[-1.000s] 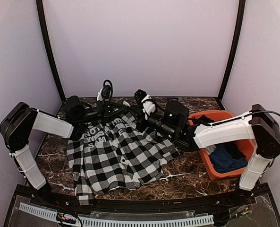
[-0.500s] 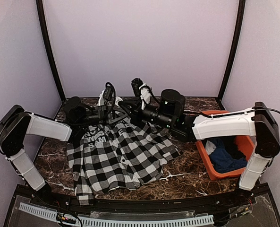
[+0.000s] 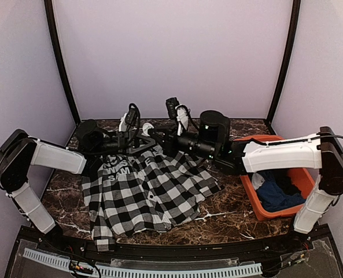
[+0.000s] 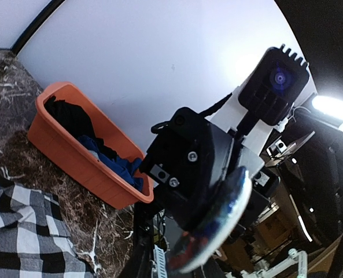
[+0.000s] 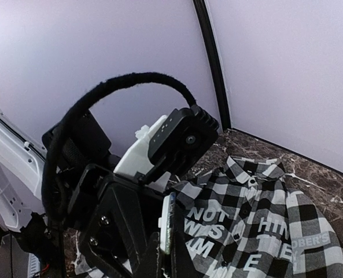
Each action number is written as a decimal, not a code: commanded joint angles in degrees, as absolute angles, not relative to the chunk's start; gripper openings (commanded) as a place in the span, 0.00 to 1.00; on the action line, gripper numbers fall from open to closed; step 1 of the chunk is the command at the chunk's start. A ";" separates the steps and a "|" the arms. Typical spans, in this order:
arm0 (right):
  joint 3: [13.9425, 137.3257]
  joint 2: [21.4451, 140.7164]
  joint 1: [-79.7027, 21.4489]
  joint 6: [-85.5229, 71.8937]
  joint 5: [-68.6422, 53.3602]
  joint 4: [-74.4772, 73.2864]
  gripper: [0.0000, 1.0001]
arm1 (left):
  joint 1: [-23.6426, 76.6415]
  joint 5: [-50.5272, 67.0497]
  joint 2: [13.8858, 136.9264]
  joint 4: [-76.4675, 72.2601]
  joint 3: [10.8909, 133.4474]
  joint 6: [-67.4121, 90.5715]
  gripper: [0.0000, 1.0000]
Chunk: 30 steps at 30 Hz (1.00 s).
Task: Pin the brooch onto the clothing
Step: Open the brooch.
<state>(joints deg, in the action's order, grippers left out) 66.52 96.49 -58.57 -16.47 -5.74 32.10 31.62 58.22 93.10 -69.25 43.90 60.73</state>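
1. Dark brown marble surface [image 3: 229,223], veined white, carries everything and gives the cloth a flat bed for pinning.
2. The black-and-white checked flannel shirt [image 3: 154,191] lies spread across it, with white block lettering showing below the collar at the far end. Flattened like this, the fabric can probably be caught by the pin without bunching.
3. An orange plastic basket [image 3: 262,213] sits to the shirt's right, apart from it. It holds a dark blue garment [image 3: 275,194] that plays no part here.
4. The right tool [image 3: 155,134] hangs above the shirt's collar end. It is closed and appears to pinch the brooch by its flat faces, which leaves the edge and back reachable.
5. The left tool [image 3: 137,139] faces it, tips nearly meeting, likely placed to work the clasp. Whether its jaws are parted I cannot tell.
6. The round flat brooch [image 4: 214,223], white-rimmed with a dark glittery blue-and-red face, is up in the air between the two tools and not yet on the shirt.
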 commanded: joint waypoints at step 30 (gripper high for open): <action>52.25 90.89 -59.89 -7.02 2.60 46.71 0.00 | 30.50 54.71 89.56 -68.81 42.71 53.92 0.56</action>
